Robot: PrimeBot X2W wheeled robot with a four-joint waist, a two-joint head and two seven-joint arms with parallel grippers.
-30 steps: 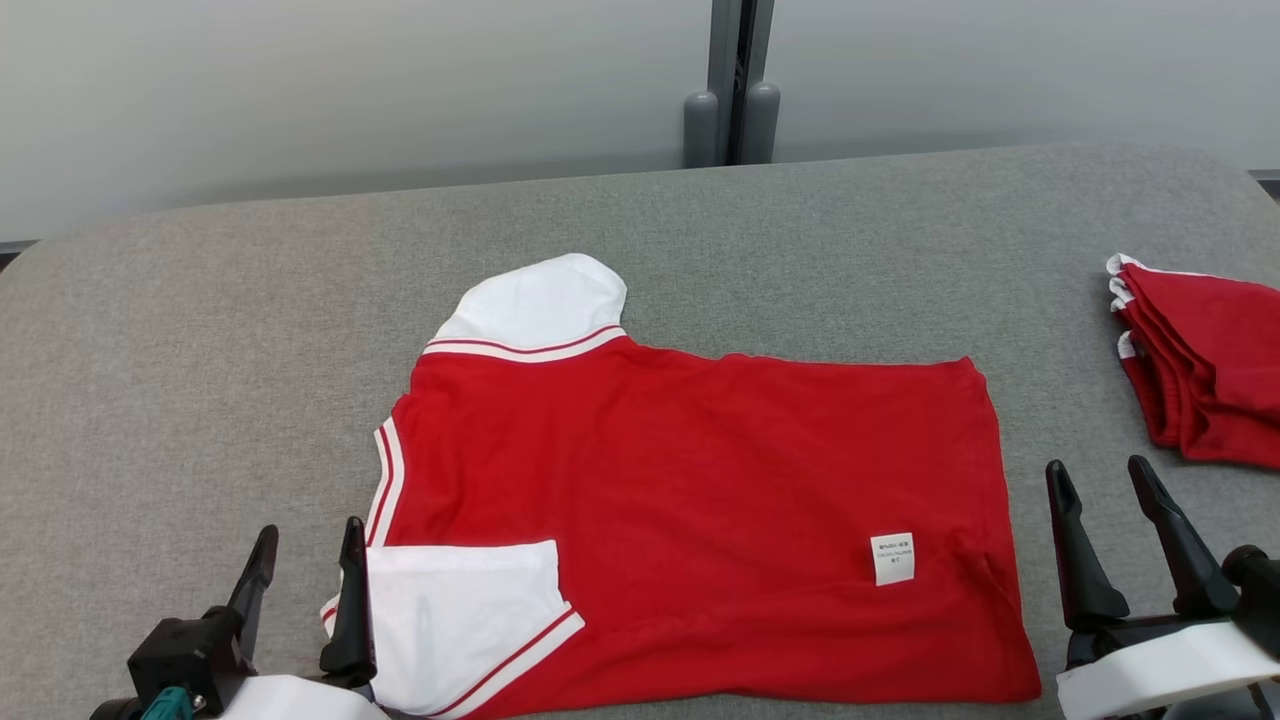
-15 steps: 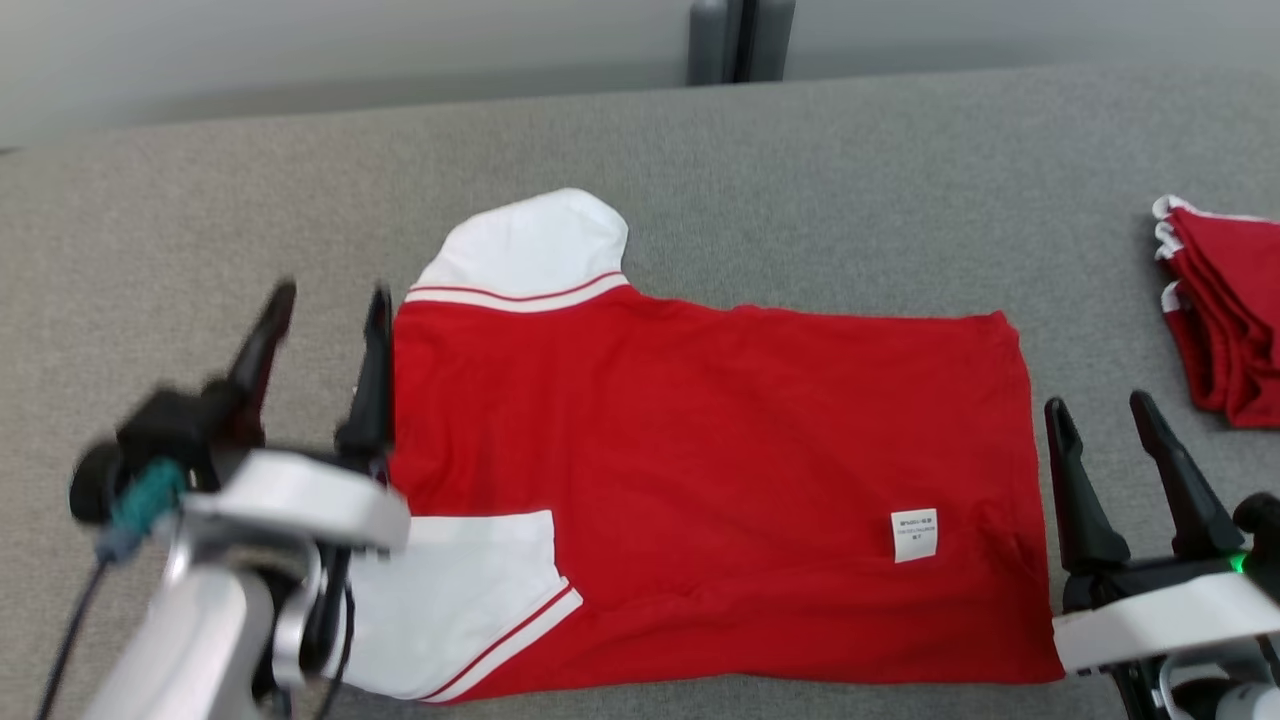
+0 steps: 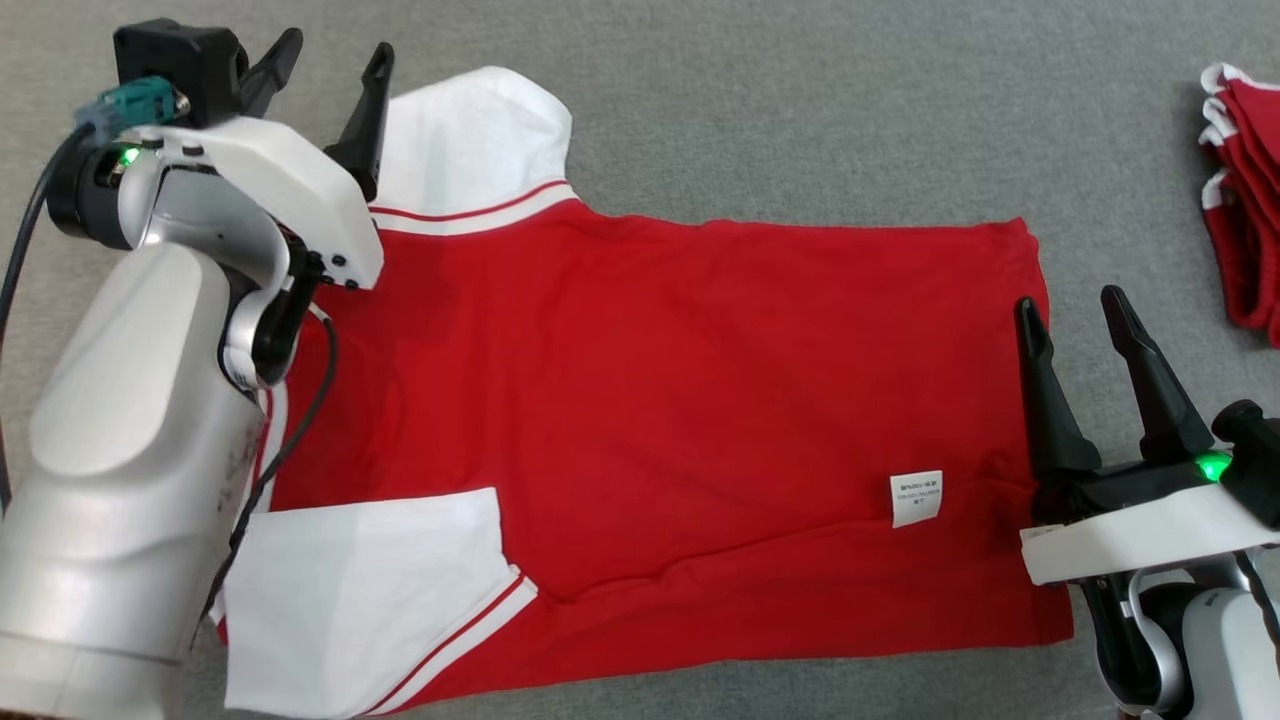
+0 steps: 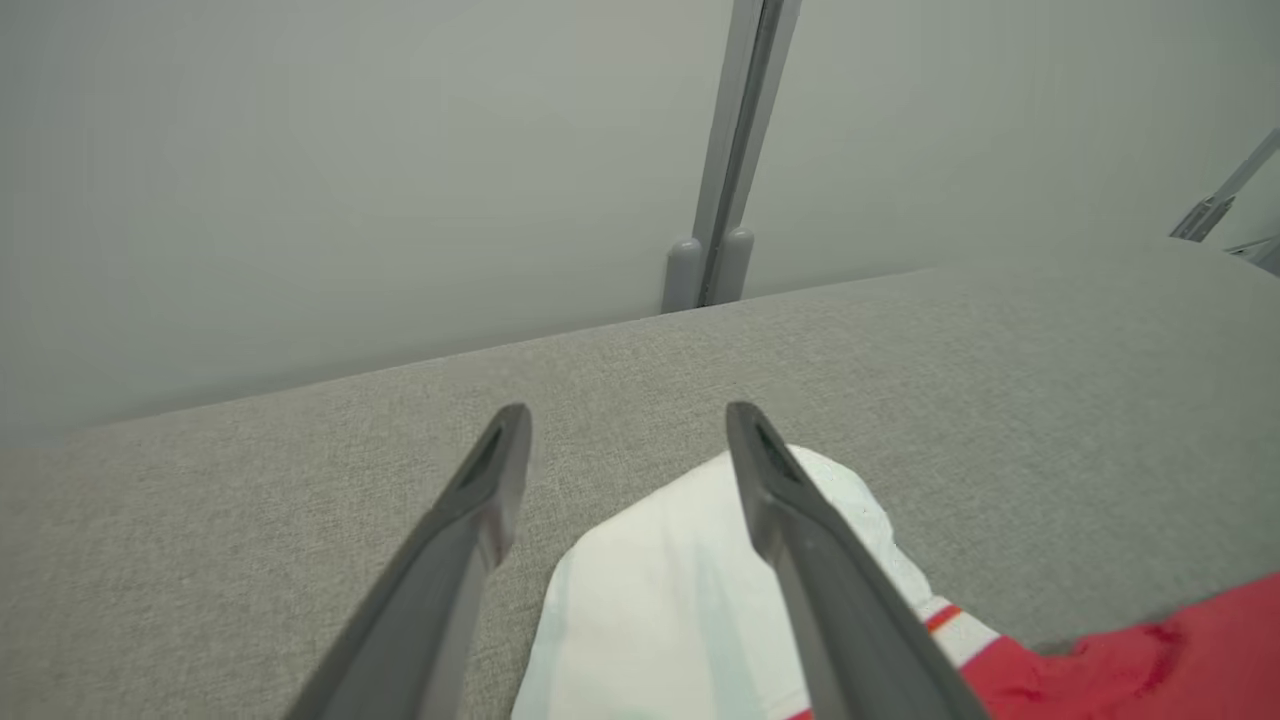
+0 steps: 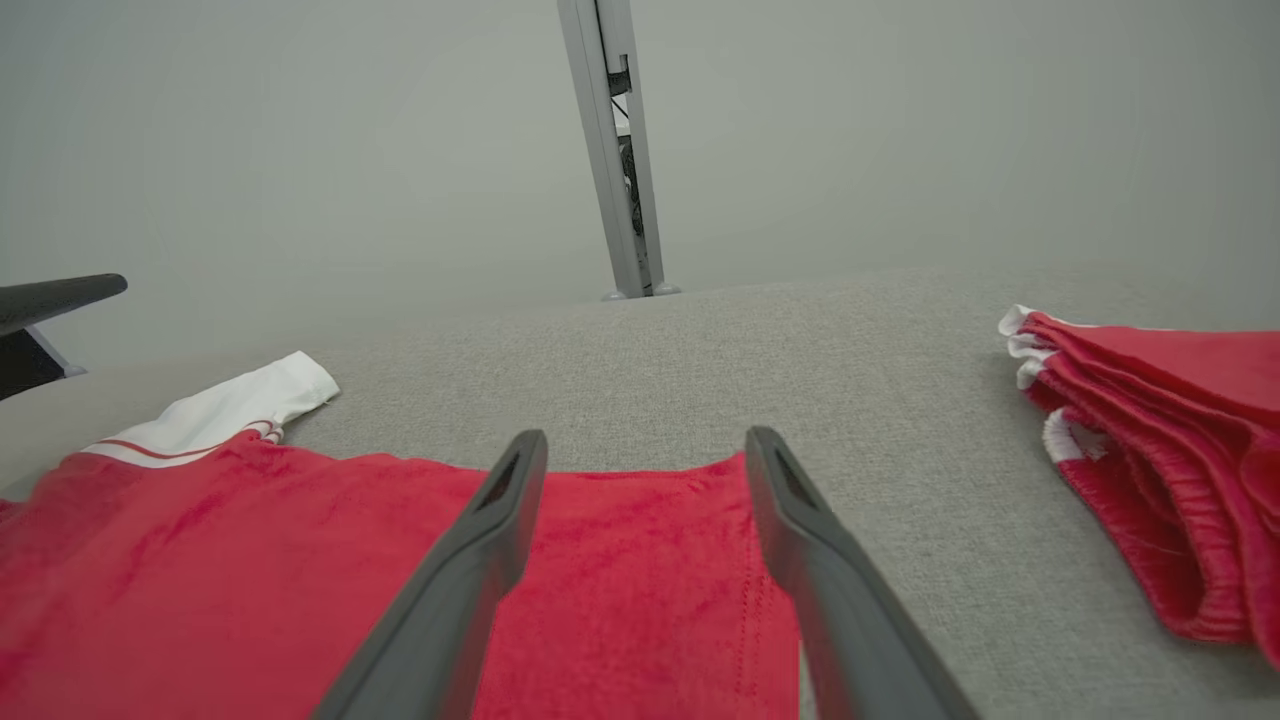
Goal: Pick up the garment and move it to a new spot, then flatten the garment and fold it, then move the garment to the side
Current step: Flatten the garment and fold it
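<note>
1. The head view has tipped down over the counter (image 3: 800,110), and the back wall has gone from it. That shift is the camera's. The shirt (image 3: 650,400) has not been moved.

2. The left arm (image 3: 130,450) has travelled from beside the near sleeve (image 3: 360,580) up to the far sleeve (image 3: 470,130). The left jaws stand wide and hold nothing. In the left wrist view 1 finger (image 4: 800,530) lies over the white cloth and the other (image 4: 470,520) over bare counter. I cannot tell whether either touches the fabric.

3. The right jaws are unchanged: wide, empty, at the shirt's hem on its right edge, near the label (image 3: 916,498).

4. The shirt lies spread flat mid-counter, hem to the right. The near sleeve lies turned in over the red body and the far sleeve sticks out past it. A folded pile (image 3: 1245,200) sits well apart at the right.

Assessment: relocation and flattening look complete and folding is in hand. The left arm's move appears to set up a grasp on the far sleeve, to turn it in like the near one. No grip is made yet. The jaws must close on the sleeve layer alone, without dragging the body out of square.
</note>
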